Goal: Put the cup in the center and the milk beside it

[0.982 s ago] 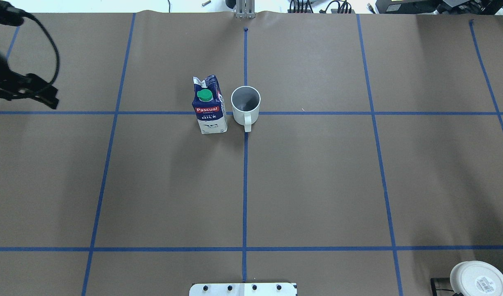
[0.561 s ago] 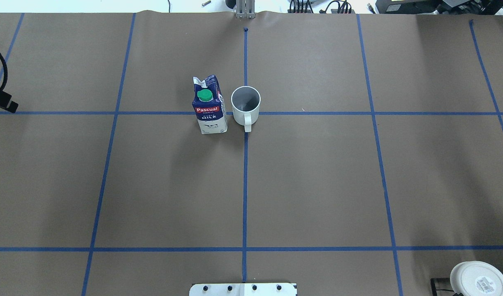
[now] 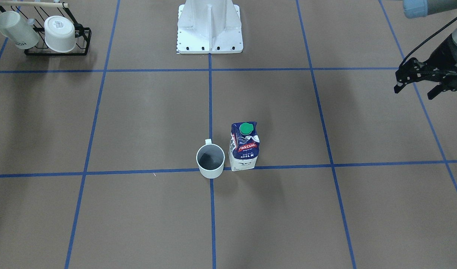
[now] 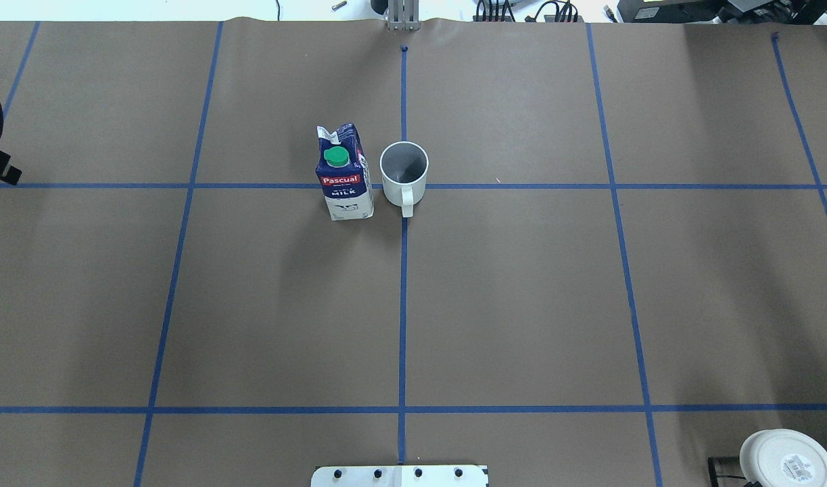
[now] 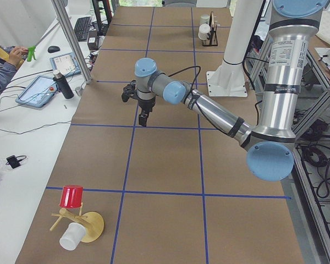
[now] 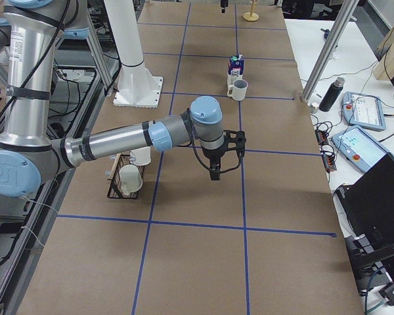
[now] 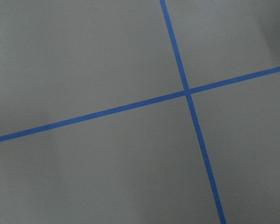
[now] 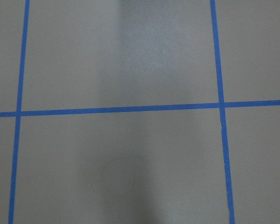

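The cup (image 4: 404,172), a small white mug with a dark grey inside, stands upright on the crossing of the blue tape lines at the table's middle, and also shows in the front view (image 3: 210,161). The milk (image 4: 344,174), a blue and white carton with a green cap, stands upright close beside it (image 3: 244,146), a narrow gap between them. My left gripper (image 3: 414,93) is open and empty, well above the table, far off to my left. My right gripper (image 6: 215,172) shows only in the right side view; it is open and empty.
A black wire rack (image 3: 82,41) with two white mugs stands near my base plate (image 3: 209,45) on my right side. A red cup (image 5: 71,196) and a white cup on a wooden stand sit at the table's left end. Monitors and cables lie beyond the far edge.
My left arm has drawn back to my left, almost out of the overhead view. The cup and the milk have not moved.
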Controlling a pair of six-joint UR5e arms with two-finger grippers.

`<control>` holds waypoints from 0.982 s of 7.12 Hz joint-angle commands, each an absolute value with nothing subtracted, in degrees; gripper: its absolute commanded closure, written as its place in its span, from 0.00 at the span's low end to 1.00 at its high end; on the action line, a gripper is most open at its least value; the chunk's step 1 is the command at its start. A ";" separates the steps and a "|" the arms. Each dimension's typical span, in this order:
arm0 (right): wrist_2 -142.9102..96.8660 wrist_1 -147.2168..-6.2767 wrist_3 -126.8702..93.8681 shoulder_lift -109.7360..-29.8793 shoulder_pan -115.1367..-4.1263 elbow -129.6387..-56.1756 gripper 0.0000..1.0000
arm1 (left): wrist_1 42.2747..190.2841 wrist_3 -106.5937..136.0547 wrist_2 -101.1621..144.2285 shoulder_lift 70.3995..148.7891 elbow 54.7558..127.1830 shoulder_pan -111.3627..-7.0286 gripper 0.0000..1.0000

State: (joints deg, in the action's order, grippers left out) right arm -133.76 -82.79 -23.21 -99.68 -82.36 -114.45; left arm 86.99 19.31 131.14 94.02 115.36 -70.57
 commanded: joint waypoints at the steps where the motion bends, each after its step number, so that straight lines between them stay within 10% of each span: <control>1: -133.51 -82.79 -18.66 -100.98 -82.35 -113.38 0.00 | 86.66 6.07 131.39 92.91 110.51 -78.36 0.02; 7: -133.86 -82.00 -15.47 -103.45 -83.23 -112.14 0.00 | 84.46 1.40 131.92 88.87 110.74 -82.35 0.02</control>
